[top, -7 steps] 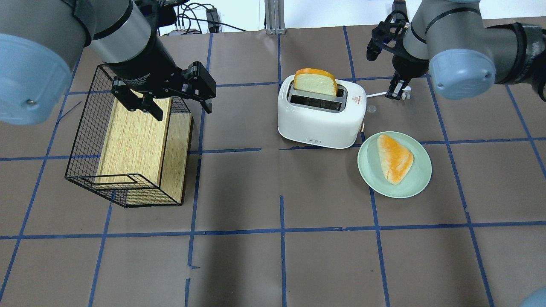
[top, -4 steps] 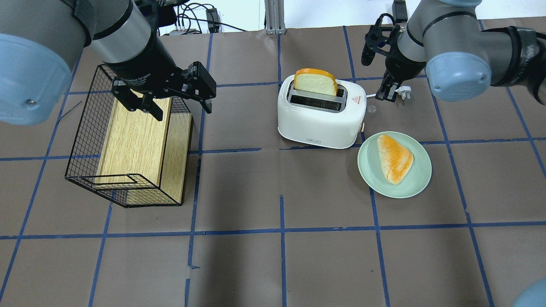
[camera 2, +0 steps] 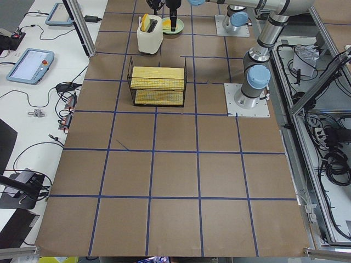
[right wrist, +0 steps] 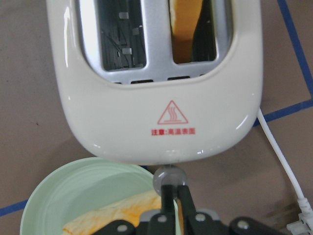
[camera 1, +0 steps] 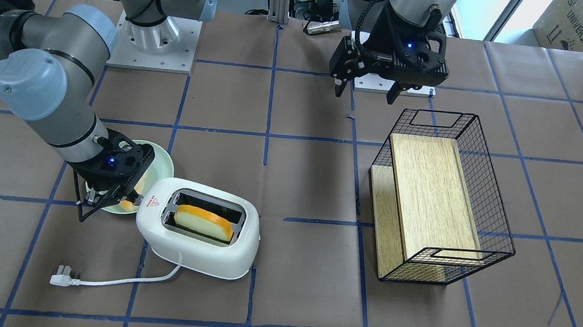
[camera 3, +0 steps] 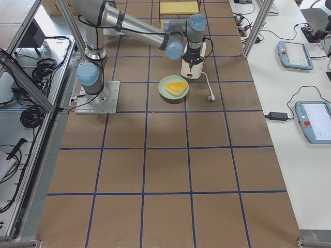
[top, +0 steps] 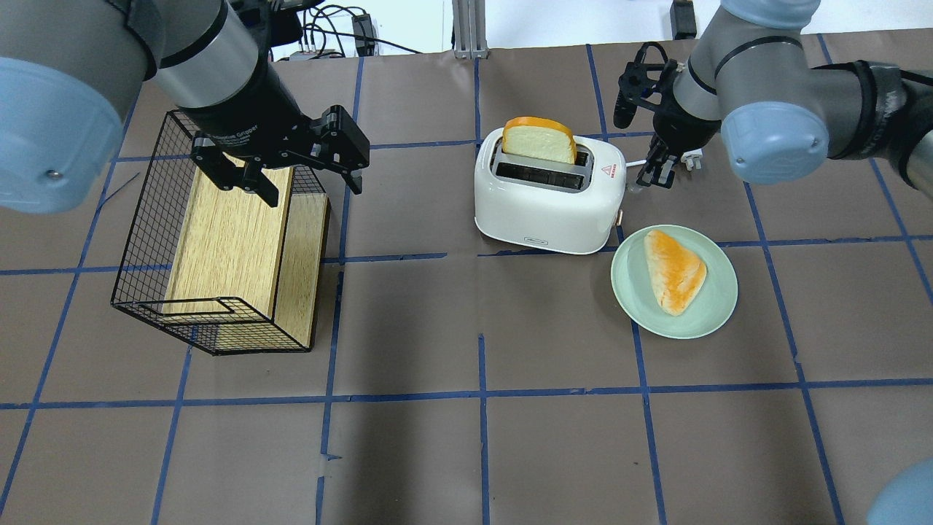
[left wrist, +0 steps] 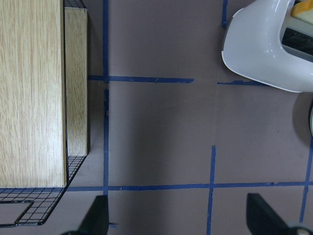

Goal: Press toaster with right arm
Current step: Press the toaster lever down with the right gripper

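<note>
White and glossy, the toaster (top: 547, 204) stands on the brown counter (top: 481, 452), right of centre from the robot's side, with one long side toward the robot. One bread slice (top: 539, 140) stands upright in the slot farther from the robot. The nearer slot shows only its wire guides. A red warning triangle (right wrist: 172, 113) marks the toaster's end on the robot's right, and a small grey knob (right wrist: 164, 177) projects from that end.

The right arm (top: 773, 135) reaches in from the counter's right. Its right tool (right wrist: 174, 190) points down just beside that end — fingers pressed together, holding nothing, tips at the grey knob. Contact with the knob cannot be confirmed.

A pale green plate (top: 634, 310) carrying a second piece of bread (top: 674, 271) lies just beside the same end, on the robot's side. A white cord (camera 1: 124, 281) runs from the toaster to a plug (camera 1: 60, 281) lying loose on the counter.

The left tool (camera 1: 365, 96) hangs above bare counter, on the toaster's side of a black wire basket (top: 142, 240) holding a wooden board (top: 226, 233) — fingers spread wide, nothing between them, well apart from the toaster.
</note>
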Motion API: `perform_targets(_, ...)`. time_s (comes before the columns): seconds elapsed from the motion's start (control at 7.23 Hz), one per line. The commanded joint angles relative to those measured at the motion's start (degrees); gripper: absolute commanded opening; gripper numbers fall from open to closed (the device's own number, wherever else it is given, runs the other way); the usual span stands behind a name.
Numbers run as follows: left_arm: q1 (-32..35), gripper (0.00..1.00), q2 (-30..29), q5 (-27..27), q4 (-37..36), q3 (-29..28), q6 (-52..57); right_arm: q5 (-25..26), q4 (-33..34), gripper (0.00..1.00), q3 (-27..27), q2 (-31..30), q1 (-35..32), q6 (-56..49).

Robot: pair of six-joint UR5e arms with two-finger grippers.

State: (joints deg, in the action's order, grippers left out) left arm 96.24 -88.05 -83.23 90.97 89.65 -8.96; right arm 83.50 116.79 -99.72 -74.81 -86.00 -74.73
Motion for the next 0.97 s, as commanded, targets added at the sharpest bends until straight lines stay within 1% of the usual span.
perform_targets(0.0,0.0,1.0,-0.01,0.0,0.0,0.0,0.0,0.0,0.19,0.2,-0.39,0.1,-0.04,0.02)
perform_targets(0.14,0.0,1.0,-0.01,0.0,0.0,0.0,0.0,0.0,0.19,0.2,-1.17,0.54,0.05,-0.15)
perform_targets(0.69,0.0,1.0,-0.01,0.0,0.0,0.0,0.0,0.0,0.37,0.22,-1.18,1.85,0.05,-0.6)
perform_targets(0.83,0.0,1.0,-0.01,0.0,0.0,0.0,0.0,0.0,3.33,0.22,-1.27,2.99,0.05,-0.42)
